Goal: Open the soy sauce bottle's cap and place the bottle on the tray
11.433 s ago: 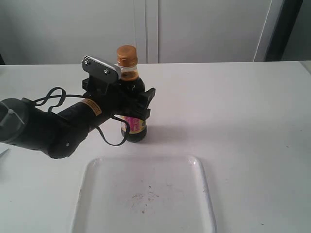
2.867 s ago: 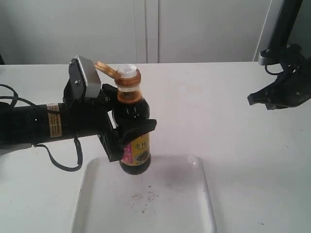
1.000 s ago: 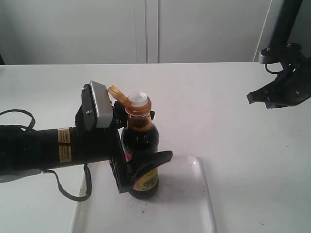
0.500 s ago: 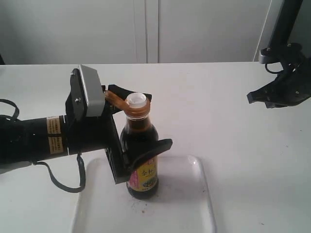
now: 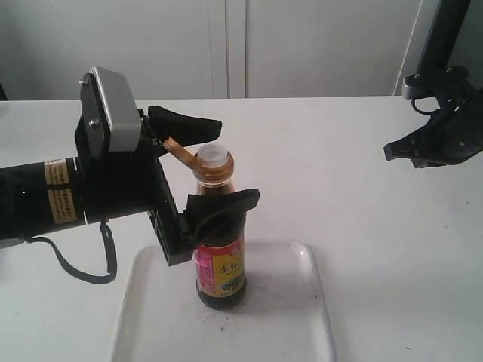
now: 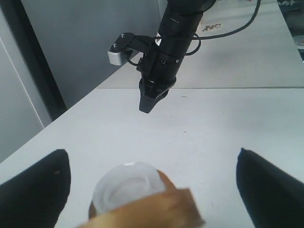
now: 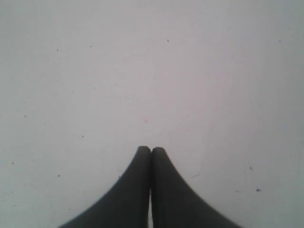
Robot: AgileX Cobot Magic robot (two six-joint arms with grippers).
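Note:
The soy sauce bottle (image 5: 220, 271) stands upright on the white tray (image 5: 298, 332), its red, yellow and green label facing me. Its amber cap (image 5: 179, 154) is flipped back on the hinge, baring the white pour spout (image 5: 213, 156). My left gripper (image 5: 219, 162) is open, one finger behind the neck and one in front, both clear of the bottle. In the left wrist view the spout (image 6: 127, 184) and cap (image 6: 156, 211) lie between the spread fingers (image 6: 33, 185). My right gripper (image 5: 392, 153) hangs shut over the table at the right; its fingertips (image 7: 145, 151) press together with nothing between them.
The white table (image 5: 362, 226) runs round the tray on all sides. A pale wall (image 5: 302, 45) closes the back. The right arm (image 6: 164, 52) shows in the left wrist view, hanging over the table beyond the bottle.
My left gripper has opened and let go of the bottle, and has risen from the bottle's body to its neck. The bottle has moved from the table behind the tray onto the tray. The right arm has moved down and into view at the top right.

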